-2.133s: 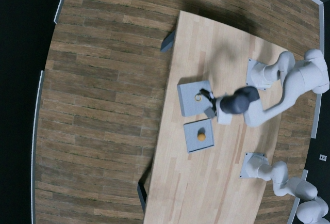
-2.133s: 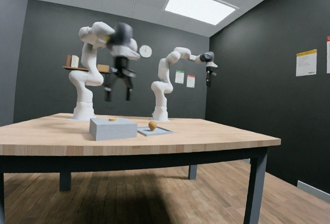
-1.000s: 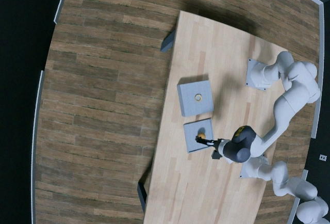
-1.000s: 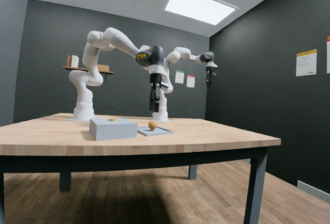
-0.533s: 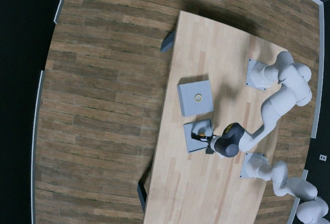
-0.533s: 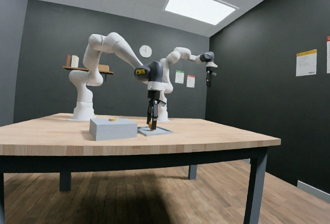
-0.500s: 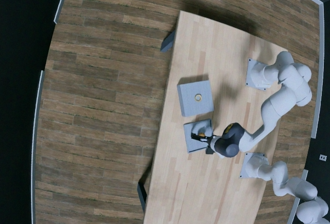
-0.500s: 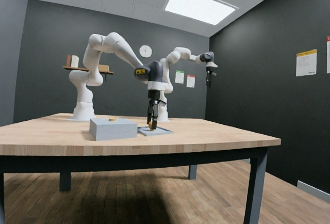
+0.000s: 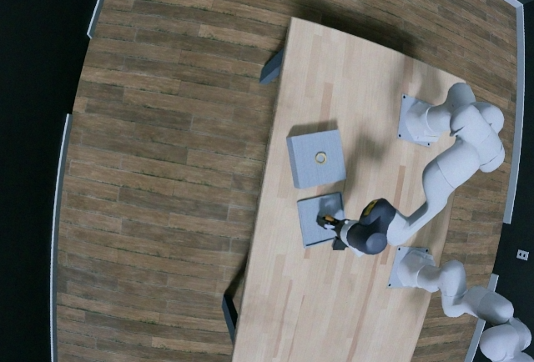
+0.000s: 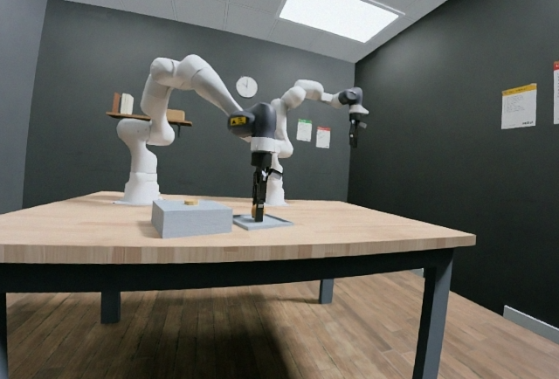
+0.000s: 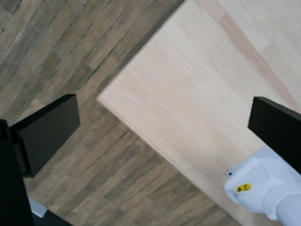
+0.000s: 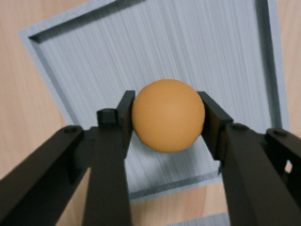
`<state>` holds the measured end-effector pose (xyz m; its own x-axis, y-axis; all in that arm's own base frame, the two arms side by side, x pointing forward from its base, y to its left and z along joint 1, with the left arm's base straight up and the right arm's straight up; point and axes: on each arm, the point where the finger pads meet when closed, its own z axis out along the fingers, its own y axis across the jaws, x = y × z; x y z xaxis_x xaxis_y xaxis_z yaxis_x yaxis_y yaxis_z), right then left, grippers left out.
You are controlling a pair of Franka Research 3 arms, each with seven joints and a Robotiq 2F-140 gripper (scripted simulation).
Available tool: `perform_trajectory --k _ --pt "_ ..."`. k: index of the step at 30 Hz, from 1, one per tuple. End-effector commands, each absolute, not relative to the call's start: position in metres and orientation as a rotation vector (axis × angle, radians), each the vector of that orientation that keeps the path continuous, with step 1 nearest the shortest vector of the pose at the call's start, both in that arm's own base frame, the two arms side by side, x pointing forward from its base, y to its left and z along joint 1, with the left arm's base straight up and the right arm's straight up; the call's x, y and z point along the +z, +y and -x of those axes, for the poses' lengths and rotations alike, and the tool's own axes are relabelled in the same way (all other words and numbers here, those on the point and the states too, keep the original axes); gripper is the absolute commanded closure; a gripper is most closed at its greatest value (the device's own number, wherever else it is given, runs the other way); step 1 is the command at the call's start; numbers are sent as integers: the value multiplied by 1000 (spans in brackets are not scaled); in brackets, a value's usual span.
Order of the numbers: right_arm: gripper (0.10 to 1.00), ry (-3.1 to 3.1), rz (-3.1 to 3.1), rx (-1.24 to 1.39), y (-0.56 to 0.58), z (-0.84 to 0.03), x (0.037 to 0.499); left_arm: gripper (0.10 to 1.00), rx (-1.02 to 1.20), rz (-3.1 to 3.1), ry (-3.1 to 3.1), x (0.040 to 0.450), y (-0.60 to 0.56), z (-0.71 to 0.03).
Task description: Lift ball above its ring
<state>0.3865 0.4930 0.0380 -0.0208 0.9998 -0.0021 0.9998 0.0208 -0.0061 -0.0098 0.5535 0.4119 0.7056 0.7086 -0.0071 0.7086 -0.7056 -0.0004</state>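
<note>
The orange ball (image 12: 168,123) (image 10: 254,210) is between the two fingertips of my right gripper (image 12: 165,104) (image 10: 258,217) (image 9: 326,221), which is shut on it with a finger against each side. The ball is low over the shallow grey tray (image 12: 198,42) (image 9: 307,215) (image 10: 280,222), and the fingertips are close to the tray's floor. In the right wrist view nothing shows of a ring under the ball; the ball and fingers hide that spot. My left gripper (image 11: 164,111) (image 10: 353,142) is wide open and empty, high up and far from the ball.
A grey block (image 9: 306,173) (image 10: 194,223) stands beside the tray, taller than its rim, with a small yellowish ring (image 9: 315,159) (image 10: 191,202) on top. The wooden table (image 9: 301,289) (image 10: 361,225) also bears both arm bases. The left gripper hangs near a table corner (image 11: 105,96).
</note>
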Motion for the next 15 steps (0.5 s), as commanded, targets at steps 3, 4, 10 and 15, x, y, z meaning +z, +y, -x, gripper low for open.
perform_trajectory --k 3,4,10,15 --pt "999 -2239 2201 2 494 -388 39 98 -10 -2899 1204 412 553 10" --pt "999 -2239 2201 2 494 -388 39 98 -10 -2899 1204 412 553 10" --pt "999 -2239 2203 0 495 -389 66 98 -10 -2899 1204 412 553 10" --pt "999 -2239 2203 0 495 -389 115 98 -10 -2899 1204 412 553 10"
